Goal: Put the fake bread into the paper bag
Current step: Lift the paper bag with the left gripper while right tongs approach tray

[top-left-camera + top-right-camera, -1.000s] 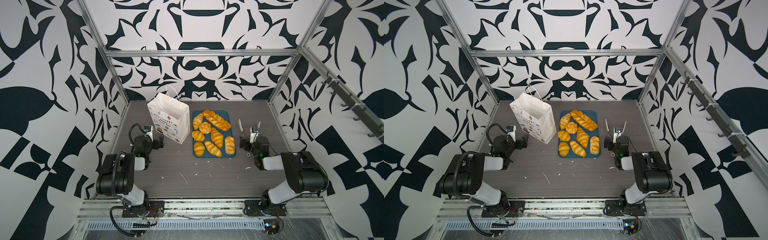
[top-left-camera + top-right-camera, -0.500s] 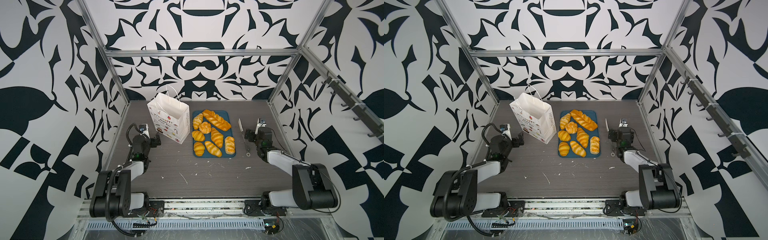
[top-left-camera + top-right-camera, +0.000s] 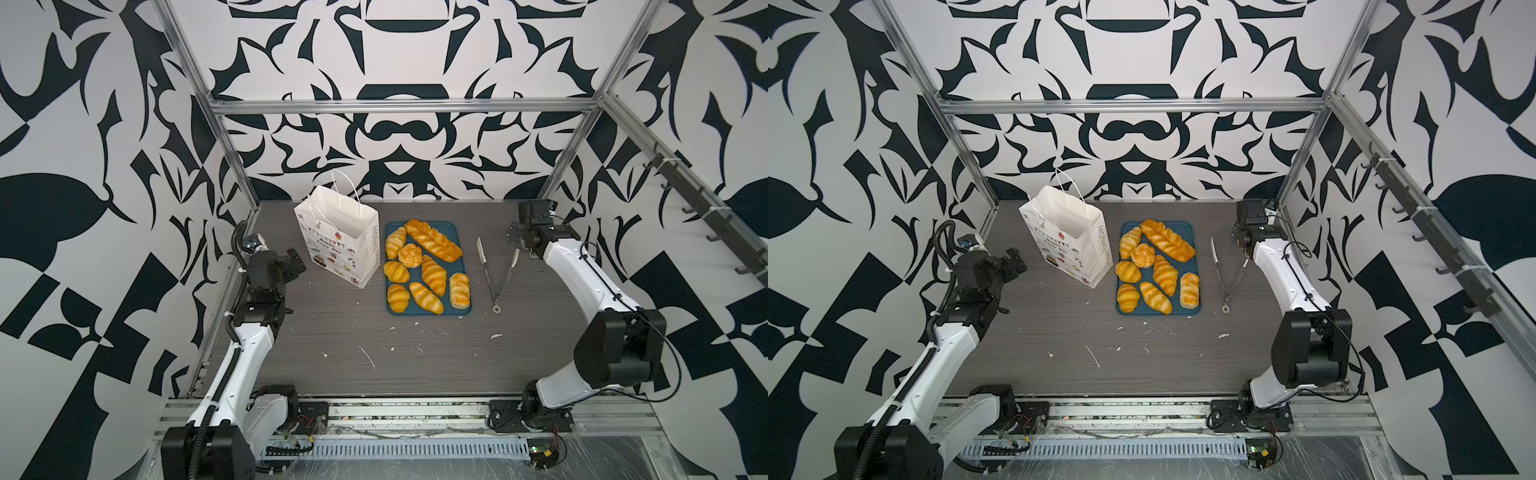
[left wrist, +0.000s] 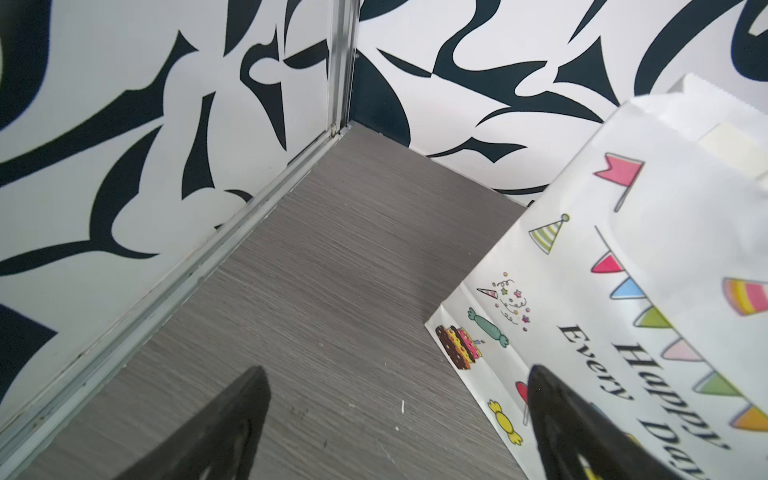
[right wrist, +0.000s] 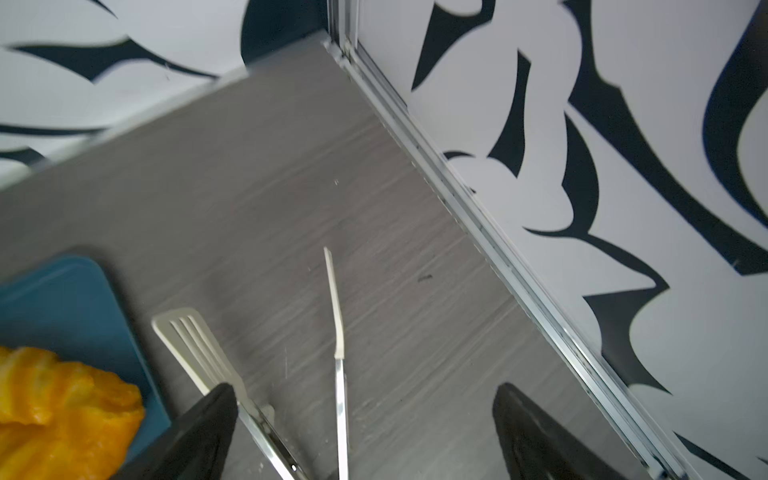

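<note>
Currently a tall white paper gift bag [image 3: 332, 224] stands beside a flat blue tray [image 3: 451, 230] holding eight glossy orange toy pastries [image 3: 433, 274]. Above silver metal tongs [image 5: 195, 343] the right gripper [image 5: 365, 388] gapes empty, as does the left gripper [image 4: 397, 374], whose nudge could topple the bag.

Golden-orange fake bread [image 3: 433, 275] on a blue tray [image 3: 455, 229], white paper bag [image 3: 332, 216] with colourful drawings, grey tabletop [image 3: 415, 361].

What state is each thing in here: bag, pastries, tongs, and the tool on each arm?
paper bag: upright, mouth open.
fake bread: all eight lying on blue tray.
tongs: lying on table, arms spread.
left tool: open, empty, beside bag.
right tool: open, empty, over tongs.
</note>
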Controlling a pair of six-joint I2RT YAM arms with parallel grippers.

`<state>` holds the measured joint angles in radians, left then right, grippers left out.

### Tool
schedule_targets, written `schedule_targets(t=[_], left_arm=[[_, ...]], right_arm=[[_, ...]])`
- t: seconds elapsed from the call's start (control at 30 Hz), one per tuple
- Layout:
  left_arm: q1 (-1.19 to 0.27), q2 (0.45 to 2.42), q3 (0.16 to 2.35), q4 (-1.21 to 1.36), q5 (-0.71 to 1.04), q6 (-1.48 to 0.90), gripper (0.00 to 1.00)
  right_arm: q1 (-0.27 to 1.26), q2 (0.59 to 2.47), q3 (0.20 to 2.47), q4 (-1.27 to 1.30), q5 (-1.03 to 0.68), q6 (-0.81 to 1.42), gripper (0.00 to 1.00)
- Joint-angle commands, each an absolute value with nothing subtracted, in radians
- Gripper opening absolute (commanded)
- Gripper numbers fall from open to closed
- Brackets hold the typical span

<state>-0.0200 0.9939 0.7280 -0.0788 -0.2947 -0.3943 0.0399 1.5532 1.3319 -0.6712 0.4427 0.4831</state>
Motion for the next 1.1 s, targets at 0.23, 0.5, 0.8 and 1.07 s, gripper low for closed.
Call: schedule_targets(t=[0.23, 0.5, 0.8, 1.07], left_arm=[[-0.025, 1.107, 1.207, -0.527, -0.064, -0.512, 0.99], [-0.025, 1.171, 1.433, -0.607, 0.039, -0.523, 0.99], [-0.025, 1.2, 1.507, -0.642, 0.11, -0.551, 0.99], [-0.025, 1.259, 1.593, -0.738, 0.206, -0.546, 1.0]], right_arm=[[0.039, 1.622, 1.44, -0.948, 0.203, 0.364, 0.99], [0.038, 1.662, 1.38, -0.958, 0.003, 0.338, 0.98], [0.036, 1.772, 1.35, -0.943, -0.053, 0.329, 0.96], [0.019, 1.836, 1.357, -0.92, -0.043, 0.325, 0.96]])
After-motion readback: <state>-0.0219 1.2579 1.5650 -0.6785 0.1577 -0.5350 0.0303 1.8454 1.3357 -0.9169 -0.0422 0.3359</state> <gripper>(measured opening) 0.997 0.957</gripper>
